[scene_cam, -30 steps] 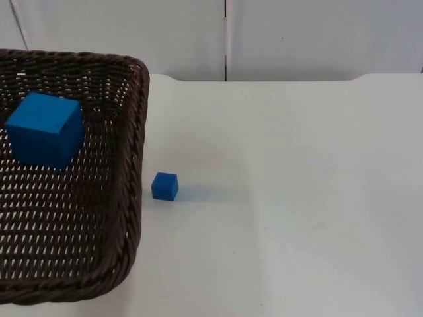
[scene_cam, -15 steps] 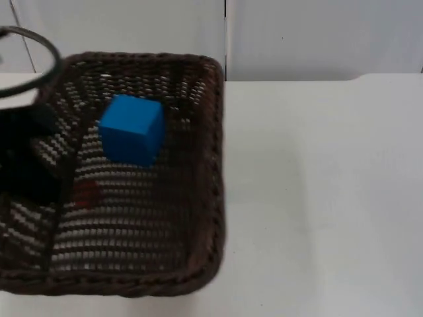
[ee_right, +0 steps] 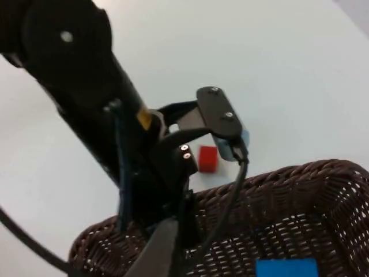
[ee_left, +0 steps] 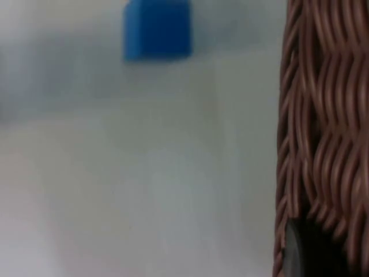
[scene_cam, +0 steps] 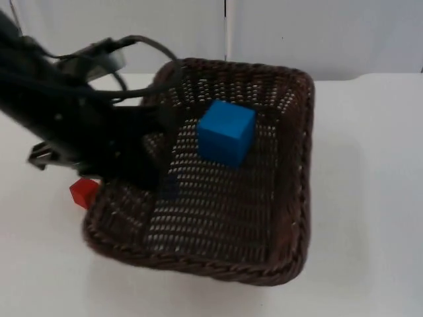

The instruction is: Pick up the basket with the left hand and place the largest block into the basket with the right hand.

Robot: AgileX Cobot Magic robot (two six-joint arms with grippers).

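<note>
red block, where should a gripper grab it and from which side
Judged from the top view, from above, fingers on the two faces that run away from the basket. The red block sits on the table clear of the raised basket, under the left arm, so a side approach looks blocked there. The right wrist view shows its top face clear. The left gripper holds the basket's rim.

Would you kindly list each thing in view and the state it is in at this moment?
basket: upright, held at its rim by the left gripper.
large blue block: resting inside the basket.
small blue block: on the table, outside the basket.
small red block: on the table, clear of the raised basket.
left gripper: shut on the basket's rim.
</note>
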